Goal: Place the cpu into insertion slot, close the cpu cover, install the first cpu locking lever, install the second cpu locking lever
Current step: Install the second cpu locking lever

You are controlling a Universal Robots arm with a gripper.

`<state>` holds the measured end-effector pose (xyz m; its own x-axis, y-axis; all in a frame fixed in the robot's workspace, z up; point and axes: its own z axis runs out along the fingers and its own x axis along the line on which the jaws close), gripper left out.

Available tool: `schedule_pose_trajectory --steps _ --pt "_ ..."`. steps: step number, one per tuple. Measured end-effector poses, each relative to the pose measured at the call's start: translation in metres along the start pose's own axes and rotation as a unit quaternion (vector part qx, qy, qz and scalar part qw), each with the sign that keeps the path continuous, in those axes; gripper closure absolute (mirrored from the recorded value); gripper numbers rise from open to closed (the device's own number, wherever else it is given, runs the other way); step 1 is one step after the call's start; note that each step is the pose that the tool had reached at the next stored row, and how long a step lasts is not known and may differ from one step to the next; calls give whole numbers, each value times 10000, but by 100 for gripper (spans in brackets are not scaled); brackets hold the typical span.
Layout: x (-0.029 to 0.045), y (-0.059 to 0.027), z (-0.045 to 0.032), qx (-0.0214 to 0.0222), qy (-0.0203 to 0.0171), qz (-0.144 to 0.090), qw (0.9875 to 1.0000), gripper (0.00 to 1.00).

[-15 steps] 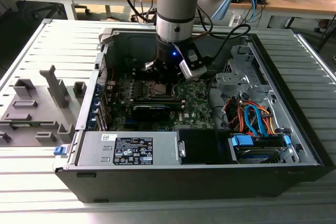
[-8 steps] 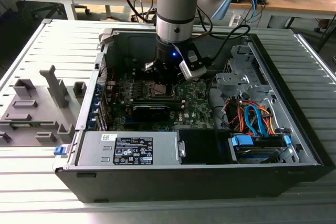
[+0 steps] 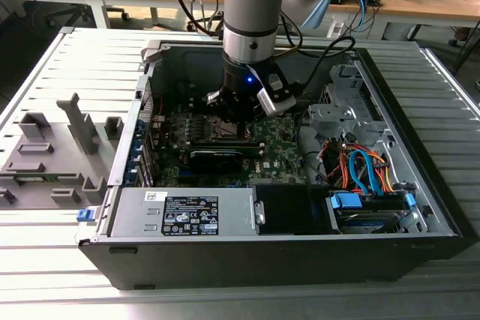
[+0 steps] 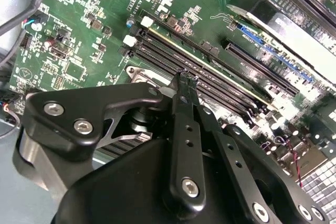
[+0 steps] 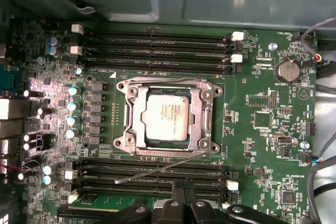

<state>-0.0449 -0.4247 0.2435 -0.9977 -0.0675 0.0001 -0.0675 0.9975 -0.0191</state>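
Observation:
The cpu (image 5: 167, 117) lies flat in the insertion slot (image 5: 122, 85), its silver top showing through the cut-out. The cpu cover (image 5: 135, 121) is down around it. A thin metal locking lever (image 5: 157, 170) sticks out at an angle from the socket's edge, over the long memory slots (image 5: 157, 174). My gripper (image 5: 181, 204) is beside that edge of the socket with its fingers together and nothing between them; the second wrist view has the gripper (image 4: 184, 77) just off a socket corner (image 4: 139, 74). In the exterior view the gripper (image 3: 231, 121) reaches down into the open computer case (image 3: 420, 207).
Around the socket are black memory slots (image 5: 157, 51), capacitors (image 5: 72, 106) and a coin battery (image 5: 289, 70). An expansion card (image 3: 216, 157) sits close to the gripper. The power supply (image 3: 184, 211), drive cage (image 3: 341, 121) and orange and blue cables (image 3: 360, 170) line the case walls.

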Motion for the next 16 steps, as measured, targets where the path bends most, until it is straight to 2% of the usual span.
schedule_pose_trajectory --steps 5,16 --pt "-12 31 30 5 0 -18 10000 89" --pt "-13 38 114 13 -1 -120 9999 89"
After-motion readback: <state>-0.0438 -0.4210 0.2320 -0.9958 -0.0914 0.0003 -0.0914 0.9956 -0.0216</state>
